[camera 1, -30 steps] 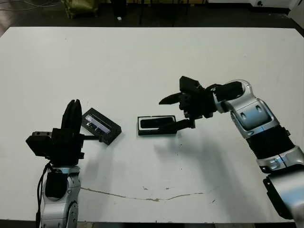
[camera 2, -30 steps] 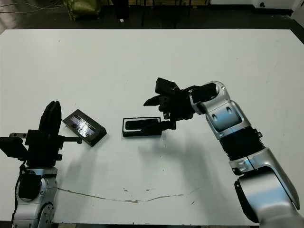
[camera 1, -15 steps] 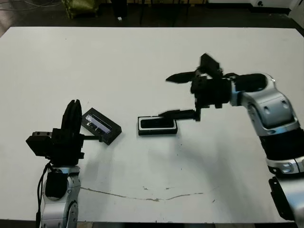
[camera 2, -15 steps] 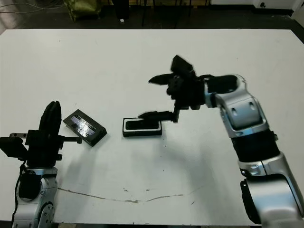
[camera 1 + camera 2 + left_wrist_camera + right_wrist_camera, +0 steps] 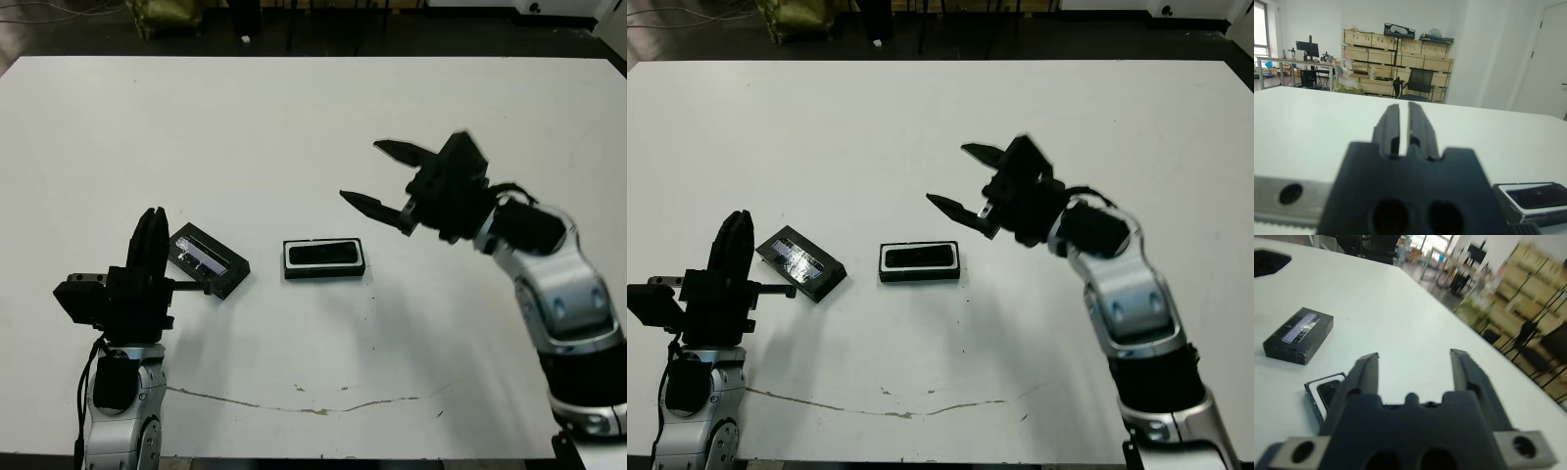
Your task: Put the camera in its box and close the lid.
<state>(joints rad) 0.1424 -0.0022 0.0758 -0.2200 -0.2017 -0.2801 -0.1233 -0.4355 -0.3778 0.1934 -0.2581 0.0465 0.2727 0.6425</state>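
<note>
The left gripper [image 5: 149, 257], its two black fingers pressed nearly together with only a thin slit between them in its wrist view, points forward, nearly level, over the near left part of the white table [image 5: 294, 117] and holds nothing. Just to its right lies the flat black rectangular lid [image 5: 207, 259], turned at a slant, a shiny silvery-purple strip running along its top face; its near corner is partly hidden behind the gripper. Further right, apart from the lid, sits the small shallow box [image 5: 324, 259] with black outer walls and white lining, and the slim glossy black bar-shaped camera [image 5: 322, 255] lies inside it; in the right wrist view much of the box is cut off behind the gripper's body. To the right and above, the right gripper [image 5: 386, 176] hangs clear of the box with its pointed black fingers spread wide and empty, on a silver arm. The tabletop is matte white with a thin crack-like line near its front edge. Beyond it stand stacked wooden crates, desks and chairs, blurred in the right wrist view.
</note>
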